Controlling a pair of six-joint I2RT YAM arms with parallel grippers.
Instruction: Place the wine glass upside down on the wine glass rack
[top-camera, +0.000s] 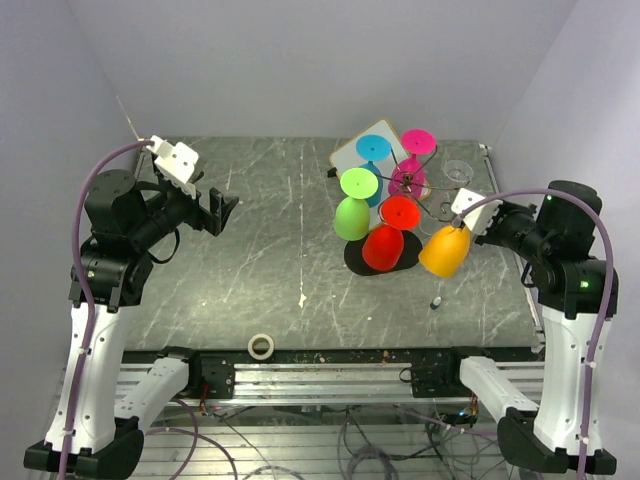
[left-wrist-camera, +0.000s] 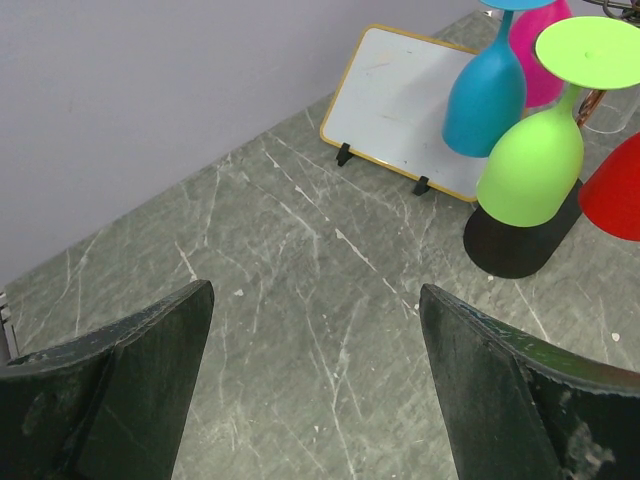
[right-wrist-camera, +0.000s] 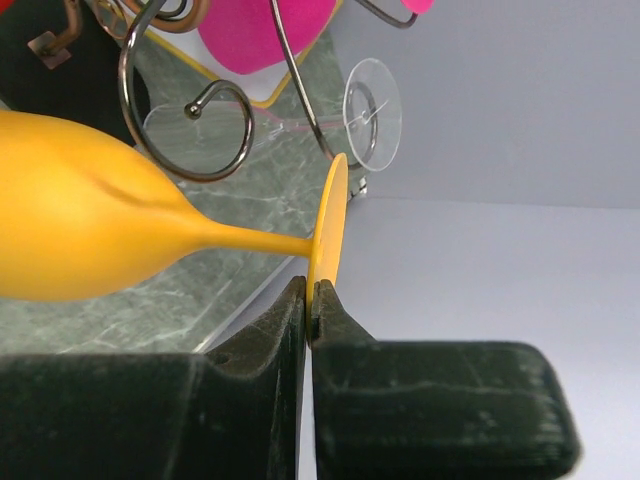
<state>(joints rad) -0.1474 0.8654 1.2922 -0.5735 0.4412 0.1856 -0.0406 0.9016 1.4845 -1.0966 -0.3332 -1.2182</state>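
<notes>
Our right gripper (right-wrist-camera: 308, 292) is clamped on the foot's edge of the orange glass (top-camera: 445, 250), which hangs bowl-down just right of the rack (left-wrist-camera: 510, 255). No scroll arm holds it yet. The left gripper (left-wrist-camera: 315, 295) stands wide open and holds nothing, well apart over the counter (top-camera: 250, 260). The glass looks like light, stiff plastic with a smooth surface, so we judge an edge pinch may let it swivel. The stem just under the foot seems the surer hold — though that part must slide into an arm.
</notes>
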